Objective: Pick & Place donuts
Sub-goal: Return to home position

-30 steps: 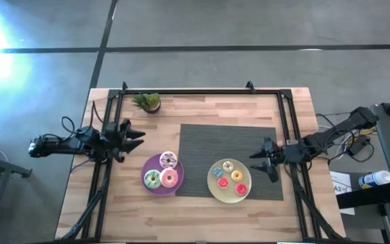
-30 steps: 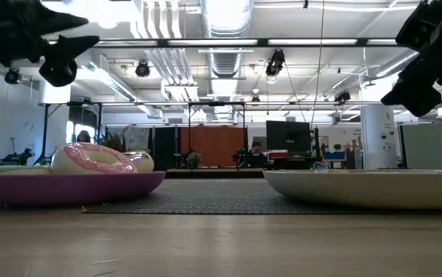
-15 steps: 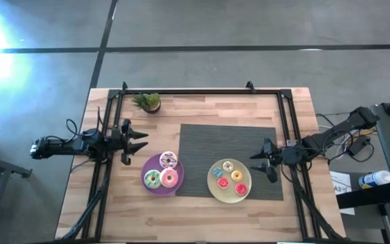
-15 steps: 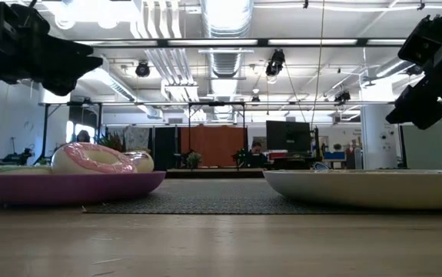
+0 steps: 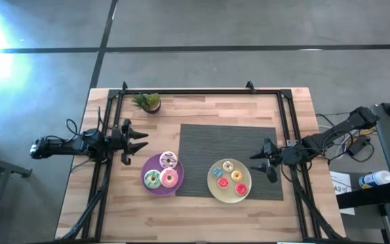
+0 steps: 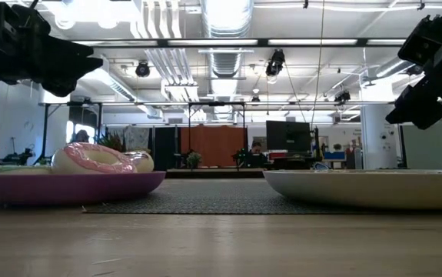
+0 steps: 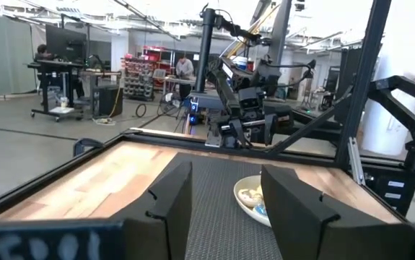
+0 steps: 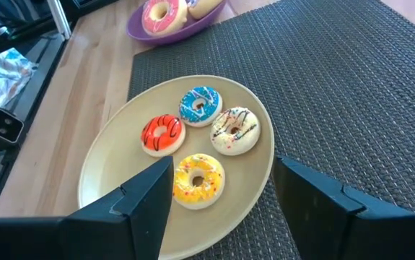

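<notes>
A purple plate (image 5: 162,174) holds the three larger donuts: green (image 5: 152,179), pink (image 5: 169,178) and a pale one (image 5: 168,160). On a yellow plate (image 5: 229,180) lie several smaller donuts; the right wrist view shows red (image 8: 162,134), blue (image 8: 200,105), cream (image 8: 234,130) and orange-yellow (image 8: 198,177). My left gripper (image 5: 140,142) hovers open beside the purple plate, toward the table's left and far side. My right gripper (image 5: 256,163) hovers open just right of the yellow plate, above its edge (image 8: 223,170).
The yellow plate sits on a dark woven mat (image 5: 228,139), and the purple plate overlaps the mat's left edge. A small potted plant (image 5: 147,102) stands near the far edge. Black frame rails (image 5: 286,135) run along both sides. Bare wood shows along the near edge (image 5: 195,217).
My left gripper has dropped a little and turned. My right gripper has dropped a little. Both have been still for the last half second. The donuts and plates have not moved.
</notes>
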Robot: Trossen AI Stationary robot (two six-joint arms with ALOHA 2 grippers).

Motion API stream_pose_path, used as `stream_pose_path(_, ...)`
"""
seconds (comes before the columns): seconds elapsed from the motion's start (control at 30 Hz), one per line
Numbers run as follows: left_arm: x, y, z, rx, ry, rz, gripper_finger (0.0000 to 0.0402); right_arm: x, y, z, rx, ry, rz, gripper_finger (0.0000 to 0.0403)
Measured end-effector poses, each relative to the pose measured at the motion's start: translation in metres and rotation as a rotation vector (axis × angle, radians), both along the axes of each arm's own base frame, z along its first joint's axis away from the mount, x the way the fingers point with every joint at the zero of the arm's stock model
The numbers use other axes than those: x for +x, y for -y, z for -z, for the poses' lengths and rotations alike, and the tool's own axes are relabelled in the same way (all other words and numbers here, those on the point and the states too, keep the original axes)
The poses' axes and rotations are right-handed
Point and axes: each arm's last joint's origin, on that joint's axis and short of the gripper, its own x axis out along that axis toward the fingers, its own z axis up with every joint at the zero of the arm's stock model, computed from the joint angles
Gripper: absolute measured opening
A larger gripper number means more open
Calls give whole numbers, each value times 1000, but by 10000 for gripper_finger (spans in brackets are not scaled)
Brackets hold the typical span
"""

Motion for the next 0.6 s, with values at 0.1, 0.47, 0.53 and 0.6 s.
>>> stream_pose_path(0.1, 0, 0, 0, 0, 0, 0, 140, 0, 0, 0, 0, 0, 0, 228)
stream_pose_path(0.47, 0, 0, 0, 0, 0, 0, 140, 3, 4, -16, -62, 197, -21, 228)
stream_pose_path(0.53, 0, 0, 0, 0, -1, 0, 140, 3, 5, -24, -159, 344, -142, 228)
stream_pose_path(0.6, 0, 0, 0, 0, -1, 0, 140, 3, 7, -30, -235, 480, -241, 228)
